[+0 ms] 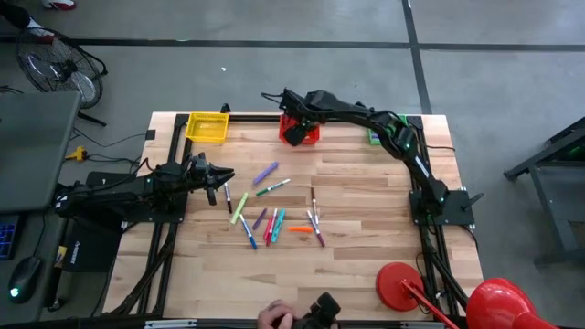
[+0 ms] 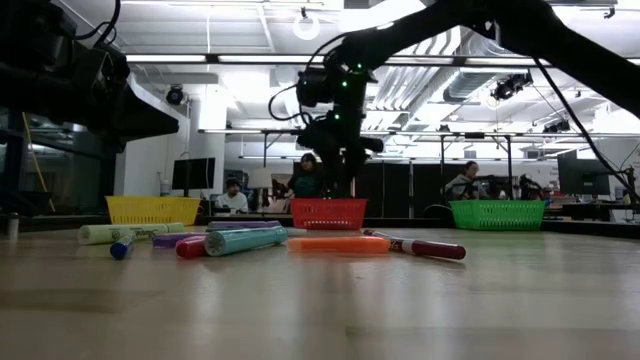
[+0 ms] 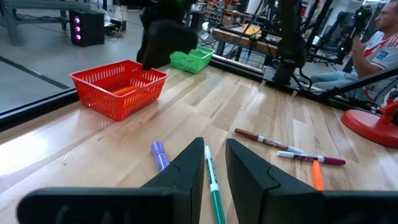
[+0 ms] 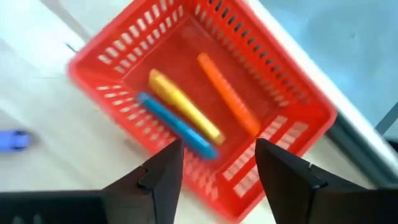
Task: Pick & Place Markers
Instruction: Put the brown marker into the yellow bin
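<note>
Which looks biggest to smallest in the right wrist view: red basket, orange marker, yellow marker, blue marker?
1. red basket, by far.
2-4. yellow marker, orange marker and blue marker: all look about alike, and the picture is blurred, so no ranking.

Red mesh plastic basket [image 4: 205, 106], bright against pale wood.
Inside lie an orange marker stick [image 4: 228, 93], a yellow one [image 4: 183, 106] and a blue one [image 4: 176, 126].
</note>
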You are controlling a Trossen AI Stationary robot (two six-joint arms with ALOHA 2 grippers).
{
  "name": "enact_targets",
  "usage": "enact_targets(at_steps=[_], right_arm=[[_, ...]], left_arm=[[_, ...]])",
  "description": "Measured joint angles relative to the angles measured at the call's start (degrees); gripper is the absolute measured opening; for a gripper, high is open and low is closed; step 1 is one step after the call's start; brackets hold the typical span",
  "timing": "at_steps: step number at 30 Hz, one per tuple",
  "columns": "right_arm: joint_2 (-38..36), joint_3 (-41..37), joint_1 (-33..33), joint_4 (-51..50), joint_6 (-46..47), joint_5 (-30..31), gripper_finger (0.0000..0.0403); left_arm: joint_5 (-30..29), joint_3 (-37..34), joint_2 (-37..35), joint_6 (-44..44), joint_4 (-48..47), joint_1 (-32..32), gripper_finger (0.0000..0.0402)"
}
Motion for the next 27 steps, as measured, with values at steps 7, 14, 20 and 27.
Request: enact_targets(at_steps=[7, 14, 20, 27], right_arm=[[-2.9, 0.0, 3.4, -3.8, 10.9, 0.7, 0.0221], [-5.8, -0.5, 10.0, -7.8, 18.4, 3.2, 0.0234], [-9.3, -8.5, 16.5, -7.8, 22.8, 2.8, 0.0234], [-17.2, -25.5, 22.2, 1.8, 31.8, 1.8, 0.0234]], left_arm=[[0.0, 0.0, 0.0, 0.0, 0.0, 0.0, 0.0064], [0.0, 0.0, 0.0, 0.0, 0.0, 0.0, 0.0064], [0.0, 0.0, 0.0, 0.0, 0.0, 0.0, 0.0064], [0.0, 0.0, 0.0, 0.0, 0.0, 0.0, 0.0064]])
